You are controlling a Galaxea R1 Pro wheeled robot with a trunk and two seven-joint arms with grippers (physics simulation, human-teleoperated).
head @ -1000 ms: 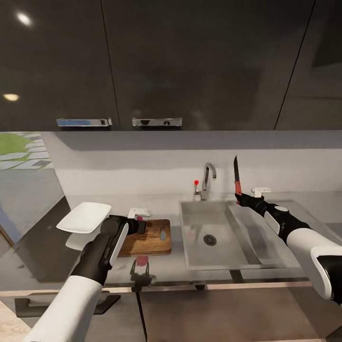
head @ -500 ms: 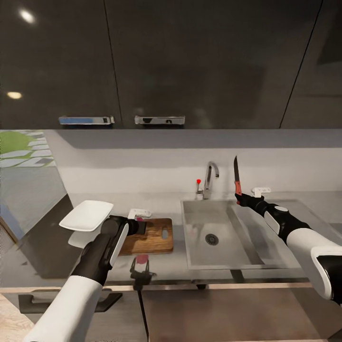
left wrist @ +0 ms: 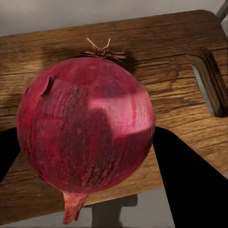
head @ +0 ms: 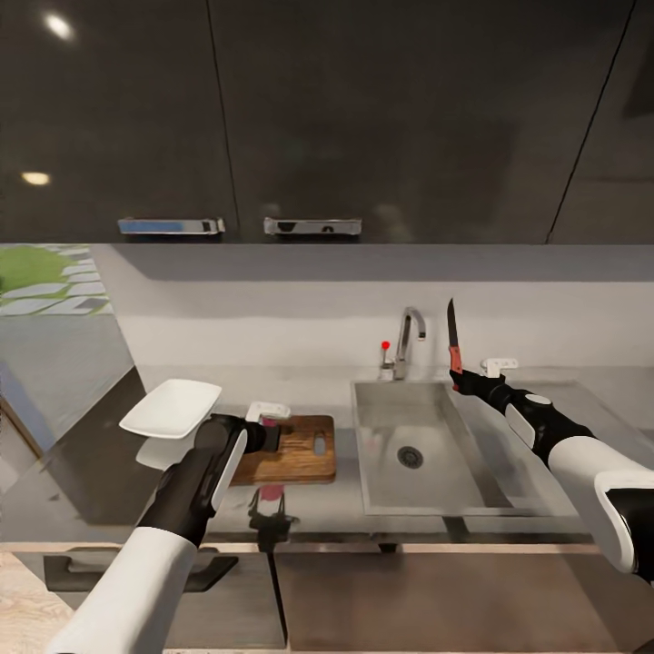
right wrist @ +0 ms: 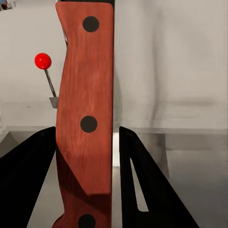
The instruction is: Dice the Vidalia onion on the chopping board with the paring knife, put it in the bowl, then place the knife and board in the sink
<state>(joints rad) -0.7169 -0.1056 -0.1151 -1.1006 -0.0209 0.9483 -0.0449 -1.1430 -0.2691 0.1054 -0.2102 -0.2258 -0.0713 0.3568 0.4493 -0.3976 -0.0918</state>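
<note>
**Onion held over the board, knife raised beside the sink**

In the head view, the left end effector (head: 266, 434) hangs over the near left part of the chopping board (head: 295, 450), which lies flat on the counter (head: 336, 513) just left of the sink (head: 427, 454). The left wrist view shows its two dark fingers (left wrist: 190, 180) pinching the Vidalia onion (left wrist: 85, 135) from either side; the bulb is deep pink-red, with dry roots at one end and a pointed tip at the other, and the board's wood grain and handle slot lie behind it. Whether the onion touches the board I cannot tell.

The right end effector (head: 461, 378) is raised above the sink's far right corner and grips the paring knife (head: 451, 343) by its red-orange handle, the dark blade pointing straight up. In the right wrist view the fingers (right wrist: 142, 185) close on the handle (right wrist: 85, 118), which shows three dark rivets, and the faucet's red knob (right wrist: 42, 61) sits beyond.

The white bowl (head: 171, 409) stands on the counter to the left of the board, close behind the left arm. The chrome faucet (head: 406, 341) rises at the back of the sink, whose basin shows only its round drain (head: 410, 456). Dark wall cabinets (head: 363, 118) hang above.
</note>
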